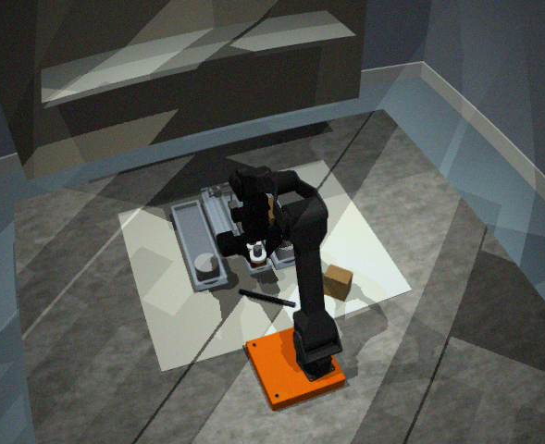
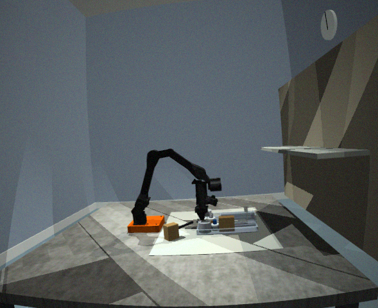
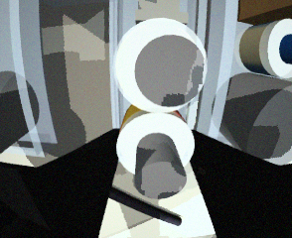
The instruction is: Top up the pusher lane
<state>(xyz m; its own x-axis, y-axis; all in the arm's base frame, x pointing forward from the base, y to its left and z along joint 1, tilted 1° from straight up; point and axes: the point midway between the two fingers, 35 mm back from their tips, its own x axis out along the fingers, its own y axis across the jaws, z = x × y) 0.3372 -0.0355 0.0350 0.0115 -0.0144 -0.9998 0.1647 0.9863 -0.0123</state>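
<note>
The sprung lane (image 1: 218, 210) (image 3: 112, 59) runs away from the arm's base. My gripper (image 1: 256, 242) (image 2: 201, 219) (image 3: 153, 135) points down at its front end, shut on a jar. The held jar (image 1: 257, 255) (image 3: 128, 148) has a white shoulder, grey cap and amber-brown body; it is upright inside the front end of the lane. The other jar (image 3: 161, 64), also white-rimmed with a grey top, stands directly behind it, touching or nearly so. Whether the held jar's base rests on the lane floor is hidden. The pusher plate is not clearly visible.
Left of the lane is a tray (image 1: 193, 229) with a grey jar (image 1: 206, 266). The right lane holds a grey jar (image 2: 204, 226) (image 3: 257, 111), a blue-capped jar (image 2: 214, 222) (image 3: 257, 47) and a wooden block (image 2: 226, 222). A black rod (image 1: 266, 297) (image 3: 151, 209) and another block (image 1: 338, 281) (image 2: 171, 231) lie nearer the base.
</note>
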